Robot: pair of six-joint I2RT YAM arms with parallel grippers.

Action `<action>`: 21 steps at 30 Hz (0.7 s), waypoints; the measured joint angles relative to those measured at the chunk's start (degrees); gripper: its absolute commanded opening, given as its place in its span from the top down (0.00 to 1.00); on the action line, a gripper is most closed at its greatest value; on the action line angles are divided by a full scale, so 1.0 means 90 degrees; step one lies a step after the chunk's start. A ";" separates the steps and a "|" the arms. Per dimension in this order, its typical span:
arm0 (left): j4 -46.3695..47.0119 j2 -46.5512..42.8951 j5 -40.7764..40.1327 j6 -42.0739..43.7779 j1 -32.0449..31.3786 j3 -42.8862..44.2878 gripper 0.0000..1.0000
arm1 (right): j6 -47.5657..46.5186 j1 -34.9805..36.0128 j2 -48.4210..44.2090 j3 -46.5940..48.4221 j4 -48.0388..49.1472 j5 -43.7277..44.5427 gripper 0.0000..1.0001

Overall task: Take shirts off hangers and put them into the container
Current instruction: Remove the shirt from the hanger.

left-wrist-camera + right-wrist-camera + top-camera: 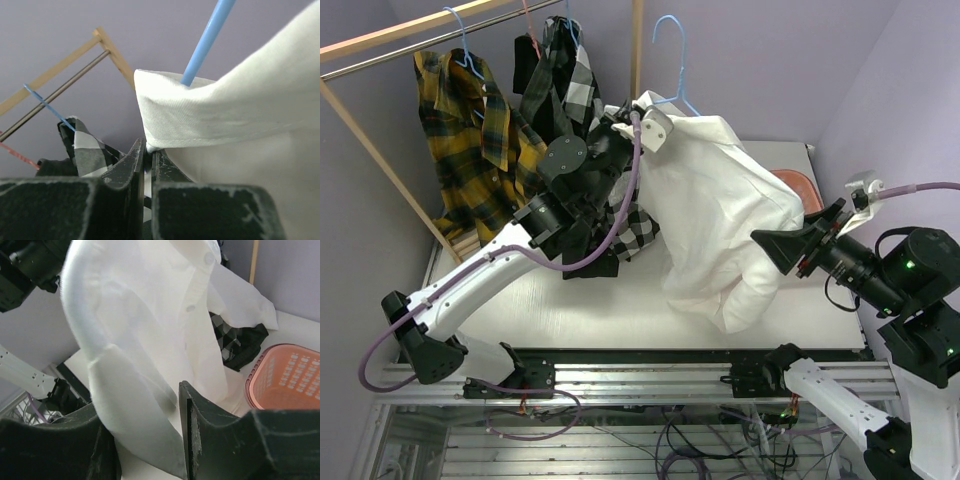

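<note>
A white shirt point(720, 210) hangs on a light blue hanger point(672, 60) above the table. My left gripper point(638, 122) is shut on its collar edge point(150, 142), just below the hanger's wire point(205, 40). At the shirt's right side my right gripper point(762, 240) stands open, and a white sleeve point(145, 440) hangs loosely between its jaws. The salmon-pink container point(802, 188) sits at the far right, partly hidden behind the shirt, and its lattice wall point(290, 375) shows in the right wrist view. A yellow plaid shirt point(470, 140) and a checked shirt point(560, 80) hang on the rack.
A wooden rack pole point(380, 150) slants down the left side, with a metal rod point(420, 45) along the top. Dark and checked fabric point(620, 235) hangs low under my left arm, over the white table point(570, 310). Purple walls close in behind and on the right.
</note>
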 measured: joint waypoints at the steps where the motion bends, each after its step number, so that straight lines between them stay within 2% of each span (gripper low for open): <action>1: 0.0002 -0.0044 0.0000 0.0051 0.0000 0.0002 0.93 | -0.0034 0.0000 0.0000 -0.0005 -0.0034 -0.0063 0.56; 8: 0.0027 -0.0287 0.0012 0.0231 0.0000 -0.0165 0.93 | -0.0255 0.0000 0.0022 0.0102 -0.0255 -0.0515 0.48; 16: 0.0578 -0.0639 0.0328 0.0464 0.0000 -0.1251 0.93 | -0.0355 0.0000 0.0126 0.1100 -0.0338 -0.1481 0.46; 21: 0.1107 -0.0704 0.0857 0.0554 0.0000 -0.1904 0.93 | -0.0372 0.0000 0.0129 0.1477 -0.0452 -0.1603 0.46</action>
